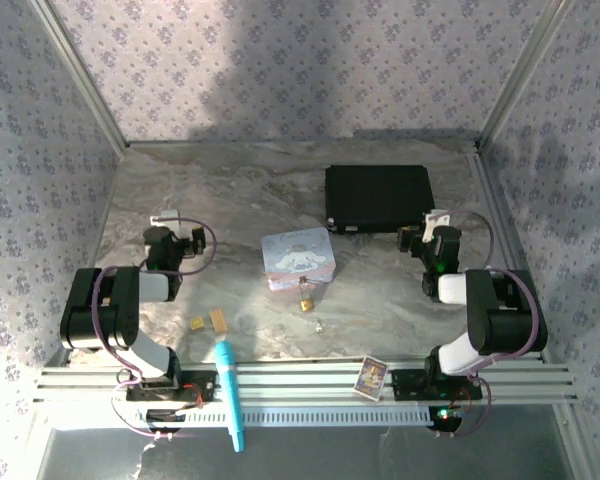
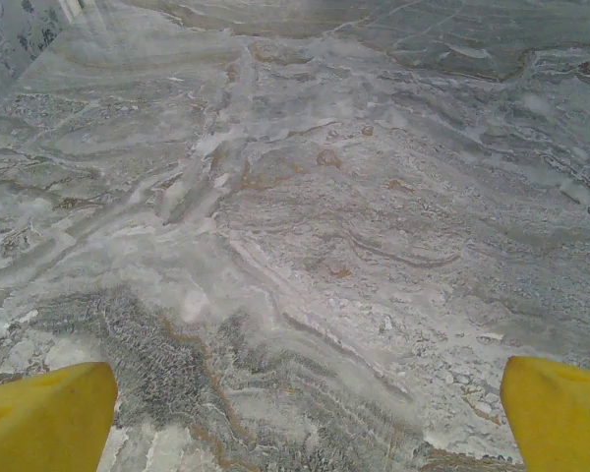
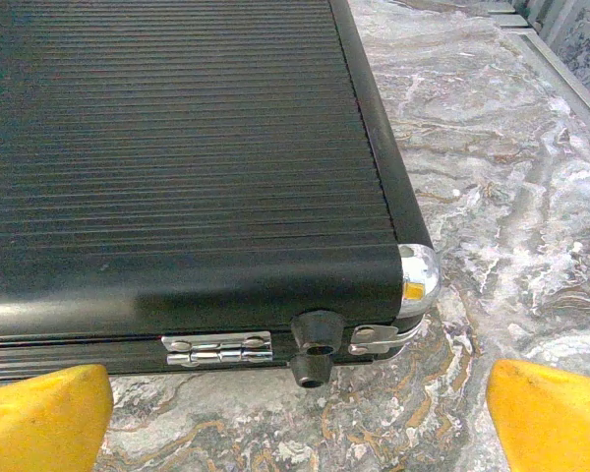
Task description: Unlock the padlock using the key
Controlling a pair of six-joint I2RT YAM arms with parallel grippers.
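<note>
step: fetch key (image 1: 320, 326) | left gripper (image 2: 310, 418), right gripper (image 3: 300, 418): fingers wide apart, empty | how: pinch key's head low, it seems flat; other arm steadies padlock (image 1: 306, 302)

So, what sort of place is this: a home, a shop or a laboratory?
Most likely a laboratory test booth for robots, not a home. The left arm and right arm are bolted to a metal rail at the edge of a marble-look table, and floral panels in a metal frame enclose it.
</note>
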